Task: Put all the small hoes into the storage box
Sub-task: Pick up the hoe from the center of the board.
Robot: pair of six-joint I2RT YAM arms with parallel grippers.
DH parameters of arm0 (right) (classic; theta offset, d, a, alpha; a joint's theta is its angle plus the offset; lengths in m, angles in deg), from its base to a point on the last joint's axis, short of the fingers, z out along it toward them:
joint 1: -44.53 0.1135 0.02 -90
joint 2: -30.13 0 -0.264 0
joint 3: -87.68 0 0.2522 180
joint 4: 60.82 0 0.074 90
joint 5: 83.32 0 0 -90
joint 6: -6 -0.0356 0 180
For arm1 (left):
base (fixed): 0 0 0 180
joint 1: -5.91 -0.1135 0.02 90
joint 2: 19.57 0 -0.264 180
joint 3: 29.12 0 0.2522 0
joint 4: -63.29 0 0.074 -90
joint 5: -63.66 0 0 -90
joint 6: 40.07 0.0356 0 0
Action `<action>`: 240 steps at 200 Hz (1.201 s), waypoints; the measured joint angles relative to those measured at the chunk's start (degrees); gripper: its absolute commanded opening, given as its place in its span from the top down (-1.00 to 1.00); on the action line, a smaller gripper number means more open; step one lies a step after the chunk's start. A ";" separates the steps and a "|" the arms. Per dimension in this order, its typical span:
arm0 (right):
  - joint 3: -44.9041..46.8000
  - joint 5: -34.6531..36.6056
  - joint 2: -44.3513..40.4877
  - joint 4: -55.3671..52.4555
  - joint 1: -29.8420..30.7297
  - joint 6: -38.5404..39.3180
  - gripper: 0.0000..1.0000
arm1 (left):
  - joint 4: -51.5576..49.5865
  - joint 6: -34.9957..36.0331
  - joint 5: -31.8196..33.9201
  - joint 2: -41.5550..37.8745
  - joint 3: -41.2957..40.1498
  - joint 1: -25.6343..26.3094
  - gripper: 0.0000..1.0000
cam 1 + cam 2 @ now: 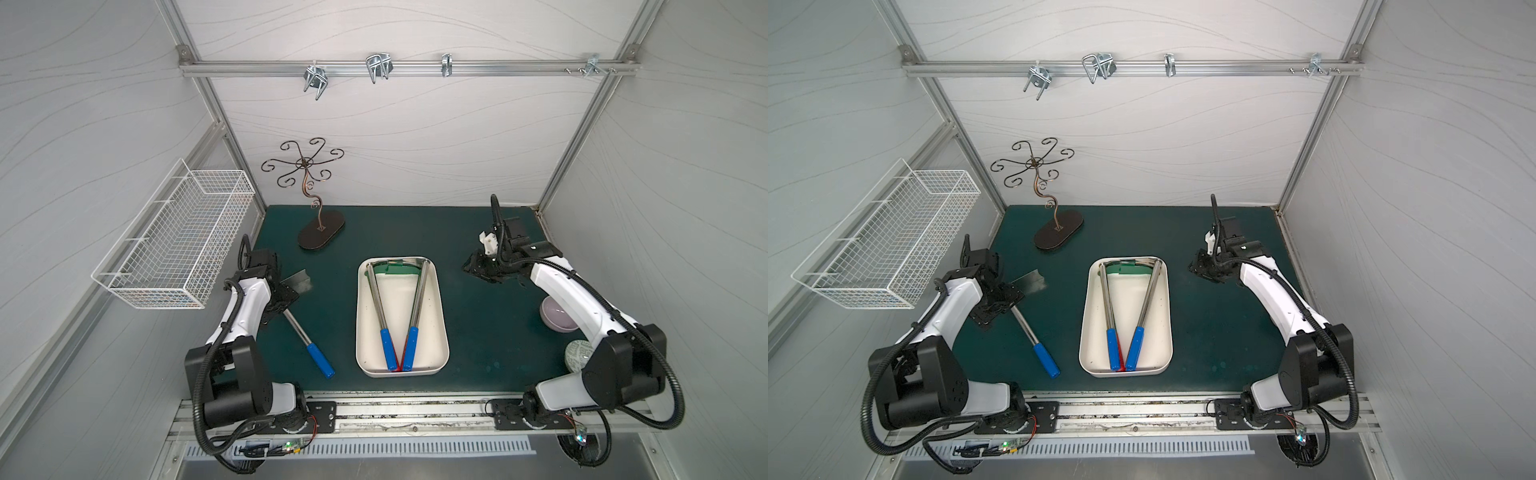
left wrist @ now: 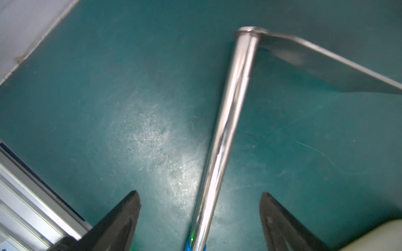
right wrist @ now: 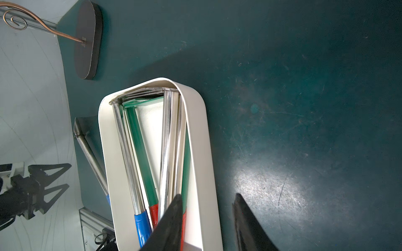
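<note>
One small hoe (image 1: 300,331) is seen lying on the green mat (image 1: 478,332), near the storage box (image 1: 398,303) but outside it. Other hoes (image 1: 377,301) are already laid in the box, so the task is judged part done. The left gripper (image 2: 199,193) is held low over the hoe's steel shaft, jaws wide apart astride it, nothing clamped. The right gripper (image 3: 207,194) is held beside the box's far end, jaws somewhat apart and empty.

Open green mat (image 1: 340,316) lies between the small hoe (image 1: 305,340) and the storage box (image 1: 440,316); a wire stand (image 1: 322,233) rises behind.
</note>
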 measured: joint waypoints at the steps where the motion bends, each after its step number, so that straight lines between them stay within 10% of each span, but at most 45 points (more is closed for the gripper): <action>1: 0.02 -0.02 0.00 0.00 0.00 0.00 0.19 | 0.02 0.02 -0.02 0.20 0.00 -0.09 -0.69; 240: 3.58 -4.15 -1.25 1.11 -3.43 2.73 0.20 | 7.02 0.52 -6.62 25.00 11.13 -4.66 0.29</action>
